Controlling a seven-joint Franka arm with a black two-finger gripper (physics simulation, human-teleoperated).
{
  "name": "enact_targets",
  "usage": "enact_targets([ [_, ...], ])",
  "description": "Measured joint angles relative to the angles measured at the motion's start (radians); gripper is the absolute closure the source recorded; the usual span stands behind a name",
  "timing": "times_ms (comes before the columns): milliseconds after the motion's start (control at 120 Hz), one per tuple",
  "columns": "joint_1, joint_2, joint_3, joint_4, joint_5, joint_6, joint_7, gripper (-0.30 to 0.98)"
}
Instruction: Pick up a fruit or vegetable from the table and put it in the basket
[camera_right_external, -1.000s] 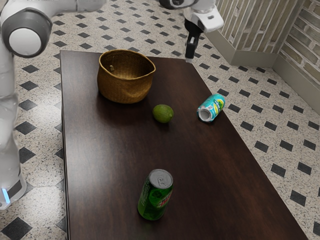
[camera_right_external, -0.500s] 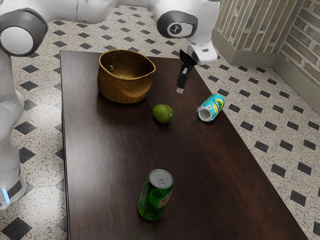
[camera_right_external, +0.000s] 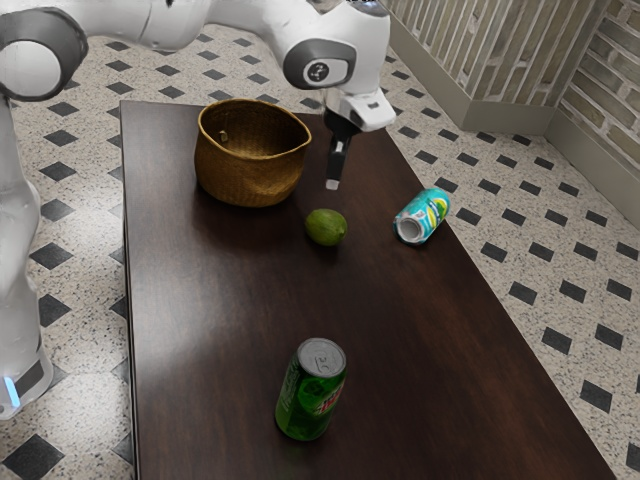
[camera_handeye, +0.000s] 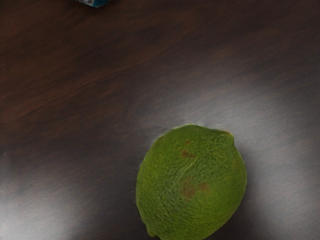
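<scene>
The pincer (camera_right_external: 333, 184) hangs above the far part of the desk (camera_right_external: 220, 300), dark and slender under the smooth white shell of the arm (camera_right_external: 350, 45); whether it is wide or narrow I cannot tell.

The lime (camera_right_external: 326, 228) lies on the desk, beneath and just to the near side of the pincer. It is a plump oval with a pebbled green rind, a small pointed nub and, in the wrist view, a few reddish-brown blotches.

Far and to the exterior view's left of the lime stands the basket (camera_right_external: 248, 180), golden brown and woven. Its sides are rounded, its mouth is wide, and its wavy rim draws to a soft point at the exterior view's right.

To the exterior view's right of the lime, a teal can (camera_right_external: 424, 216) lies on its side close to the desk's long edge, its round metal end facing the near side. A green can (camera_right_external: 312, 392), a smooth cylinder with a silvery lid and pull tab, stands upright at the near part. The desk is dark brown wood with fine grain and a pale sheen. Below, the speckled floor (camera_right_external: 80, 300) is set with dark diamonds.
</scene>
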Motion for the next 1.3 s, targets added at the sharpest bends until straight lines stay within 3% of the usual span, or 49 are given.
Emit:
enact_targets([
  [217,-0.010,0.118,0.049,0.015,-0.050,0.050,-0.013,0.02],
  [508,-0.002,0.152,0.052,-0.040,-0.153,0.167,-0.022,0.02],
  [667,-0.004,0.163,0.052,-0.054,-0.164,0.176,-0.027,0.02],
  [958,-0.002,0.153,0.050,-0.046,-0.166,0.046,-0.030,0.02],
  [1300,-0.002,0.171,0.048,-0.044,-0.165,0.040,-0.036,0.02],
])
